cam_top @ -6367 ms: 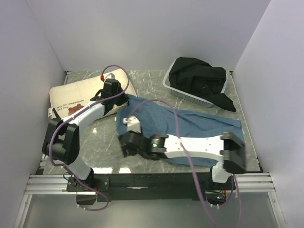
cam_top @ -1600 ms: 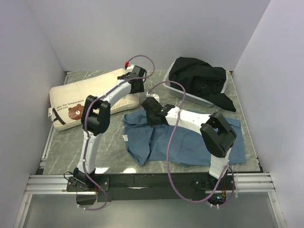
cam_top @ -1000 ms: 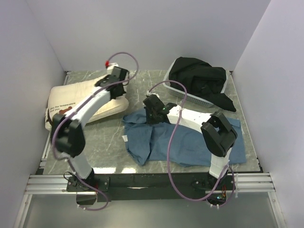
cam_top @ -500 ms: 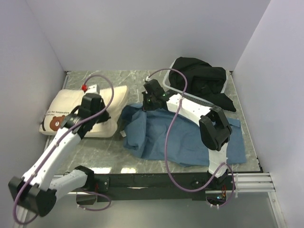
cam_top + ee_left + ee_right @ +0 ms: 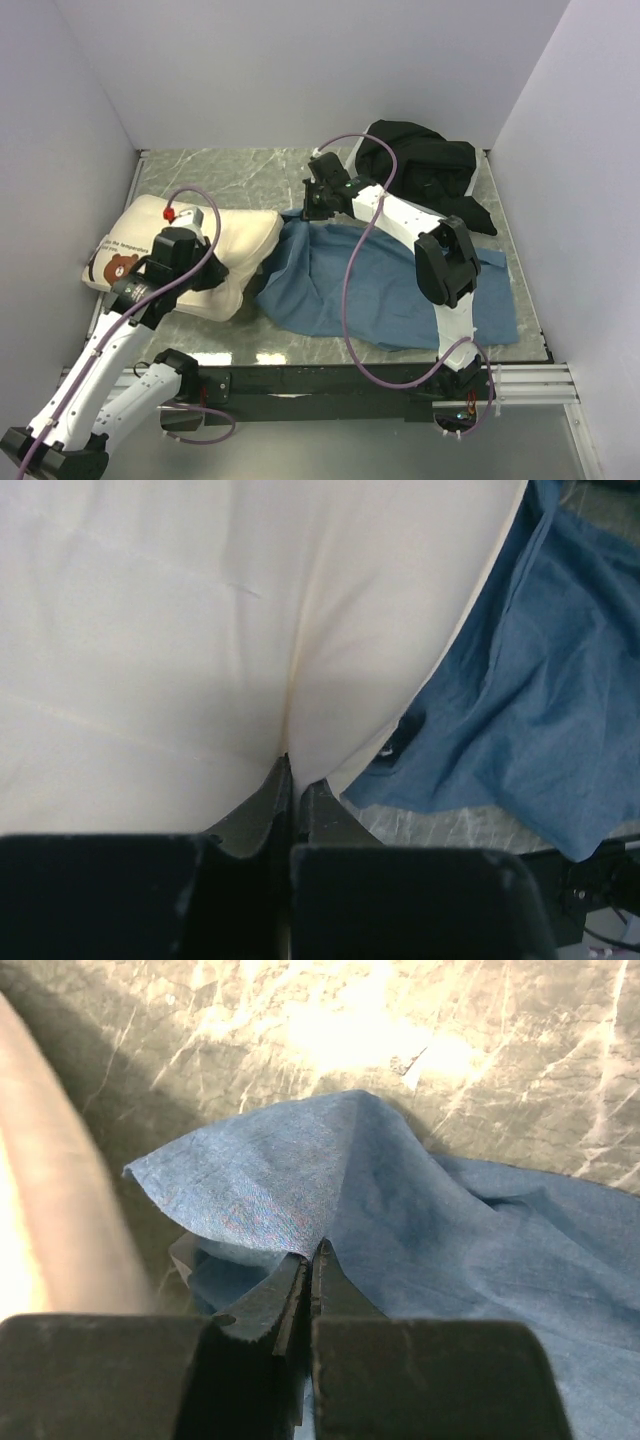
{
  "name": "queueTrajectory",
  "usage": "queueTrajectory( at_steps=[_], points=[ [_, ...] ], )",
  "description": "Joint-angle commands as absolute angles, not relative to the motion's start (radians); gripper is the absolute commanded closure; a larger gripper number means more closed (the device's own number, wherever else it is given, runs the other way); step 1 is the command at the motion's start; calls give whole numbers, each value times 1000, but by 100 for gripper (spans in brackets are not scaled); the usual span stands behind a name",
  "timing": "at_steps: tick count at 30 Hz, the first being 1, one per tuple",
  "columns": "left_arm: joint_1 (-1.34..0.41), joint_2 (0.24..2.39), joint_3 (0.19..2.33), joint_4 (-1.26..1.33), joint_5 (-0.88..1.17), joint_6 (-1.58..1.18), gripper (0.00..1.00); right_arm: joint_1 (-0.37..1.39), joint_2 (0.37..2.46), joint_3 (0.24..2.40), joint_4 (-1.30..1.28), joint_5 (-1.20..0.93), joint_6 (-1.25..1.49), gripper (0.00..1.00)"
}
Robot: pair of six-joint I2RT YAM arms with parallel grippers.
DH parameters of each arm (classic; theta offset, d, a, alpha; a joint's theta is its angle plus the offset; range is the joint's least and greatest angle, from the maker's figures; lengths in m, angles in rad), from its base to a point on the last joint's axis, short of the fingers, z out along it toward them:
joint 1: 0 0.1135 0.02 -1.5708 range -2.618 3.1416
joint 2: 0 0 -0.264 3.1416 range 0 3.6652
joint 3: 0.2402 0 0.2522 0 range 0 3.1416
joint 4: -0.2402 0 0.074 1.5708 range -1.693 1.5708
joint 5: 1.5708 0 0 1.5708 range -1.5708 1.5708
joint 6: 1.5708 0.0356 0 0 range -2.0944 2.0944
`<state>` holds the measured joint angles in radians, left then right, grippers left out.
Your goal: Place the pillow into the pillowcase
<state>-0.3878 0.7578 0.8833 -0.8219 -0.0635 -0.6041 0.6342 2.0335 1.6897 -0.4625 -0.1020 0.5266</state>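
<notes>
The cream pillow (image 5: pixel 165 240) with its bear print lies at the left of the table. Its right end meets the raised left edge of the blue pillowcase (image 5: pixel 390 290). My left gripper (image 5: pixel 212 274) is shut, pinching a fold of the pillow (image 5: pixel 200 630) near its front side. My right gripper (image 5: pixel 312 207) is shut on the pillowcase's back-left edge and holds it off the table. In the right wrist view, the blue fabric (image 5: pixel 400 1200) peaks at the closed right gripper (image 5: pixel 312 1252). Whether the pillow's end is inside the case is hidden.
A white basket (image 5: pixel 385 203) holding black cloth (image 5: pixel 420 170) stands at the back right, just behind my right arm. White walls close in the table on the left, back and right. Bare marble (image 5: pixel 230 170) shows behind the pillow.
My left arm has swung toward the near left, dragging the pillow forward with it. My right gripper has carried the pillowcase edge up and toward the back.
</notes>
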Motion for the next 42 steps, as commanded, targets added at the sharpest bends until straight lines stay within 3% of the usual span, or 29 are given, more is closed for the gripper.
queueTrajectory(
  at_steps=[1,22,36,38,40,41,42],
  points=[
    [-393,747,839,-772,-9,-661,99,627,2034,1741,-460,-120,520,100],
    [-445,825,772,-598,31,-781,99,675,1862,1646,-477,-120,462,100],
    [-445,1115,905,-388,3,-772,99,848,1813,1669,-549,-46,453,100],
    [-445,1167,913,-368,3,-769,99,848,1841,1693,-566,-31,456,93],
    [-445,1198,905,-336,23,-764,99,845,1855,1694,-588,3,459,76],
    [-446,1201,900,-324,23,-765,99,845,1844,1654,-577,30,463,67],
    [-445,1206,891,-316,23,-765,99,845,1807,1626,-546,55,468,49]
  ],
)
